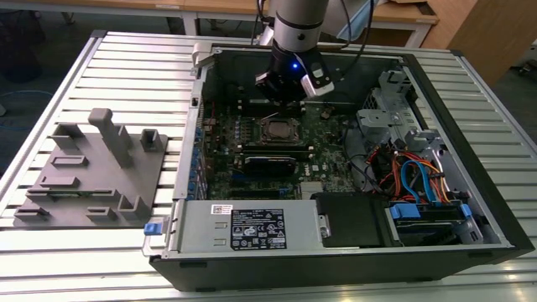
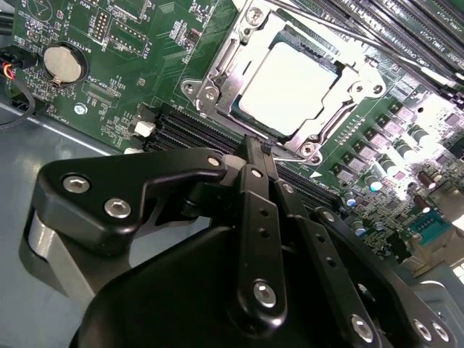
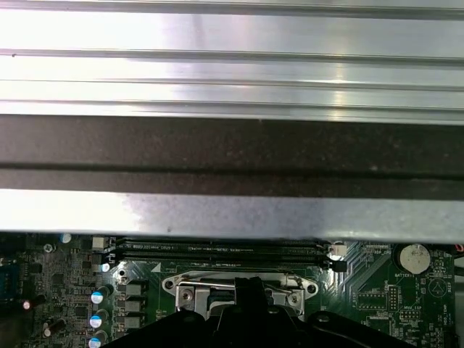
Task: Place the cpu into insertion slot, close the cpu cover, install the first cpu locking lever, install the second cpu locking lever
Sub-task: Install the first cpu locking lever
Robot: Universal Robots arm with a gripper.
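The cpu lies flat in the insertion slot, its pale metal top showing. The silver cpu cover lies down around it, framing the chip in its window. A thin metal lever rod runs along one side of the socket; I cannot tell if it is latched. My gripper hovers just beside the socket's edge, over the memory slots, shut with nothing between its fingers. In the exterior view the gripper hangs above the socket's far side. In the first wrist view its tip overlaps the cover.
The open computer case surrounds the green motherboard. Long black memory slots run beside the socket, and a coin battery sits nearby. A grey fixture block stands on the slatted table at the exterior view's left. Cables fill the case's right side.
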